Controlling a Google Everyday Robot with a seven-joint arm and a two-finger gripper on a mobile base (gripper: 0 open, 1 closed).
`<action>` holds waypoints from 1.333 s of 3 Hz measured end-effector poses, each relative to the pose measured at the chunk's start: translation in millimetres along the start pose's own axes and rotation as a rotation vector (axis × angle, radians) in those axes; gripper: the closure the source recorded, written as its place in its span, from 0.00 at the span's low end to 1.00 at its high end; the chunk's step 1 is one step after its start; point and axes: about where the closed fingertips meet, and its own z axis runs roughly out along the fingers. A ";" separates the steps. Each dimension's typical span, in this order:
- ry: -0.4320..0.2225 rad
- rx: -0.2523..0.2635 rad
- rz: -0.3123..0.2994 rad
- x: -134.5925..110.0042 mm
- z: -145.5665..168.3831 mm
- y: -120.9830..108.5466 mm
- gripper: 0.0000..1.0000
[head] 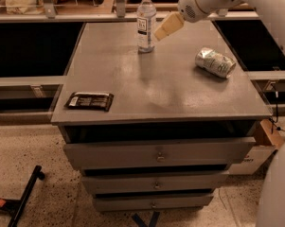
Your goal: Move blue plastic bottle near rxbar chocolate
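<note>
Beside the blue plastic bottle (146, 22), possibly against it, the gripper (166, 26).

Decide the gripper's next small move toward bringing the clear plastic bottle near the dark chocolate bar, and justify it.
Probably ease the gripper onto the tall clear white-capped plastic bottle: it hangs beside that upright bottle, which stands far from the flat dark bar wrapper at the grey table's near-left corner.

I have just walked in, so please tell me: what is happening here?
The robot's gripper hangs close to the right of the blue plastic bottle, which stands upright at the far edge of the cabinet top. The rxbar chocolate lies flat at the near left corner, far from the bottle. A crushed can lies on the right.
</note>
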 end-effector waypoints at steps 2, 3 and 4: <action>-0.140 0.027 0.143 -11.4 53.2 -15.3 0.00; -0.202 0.026 0.178 -22.4 73.8 -16.7 0.00; -0.247 0.027 0.199 -33.5 93.9 -18.7 0.18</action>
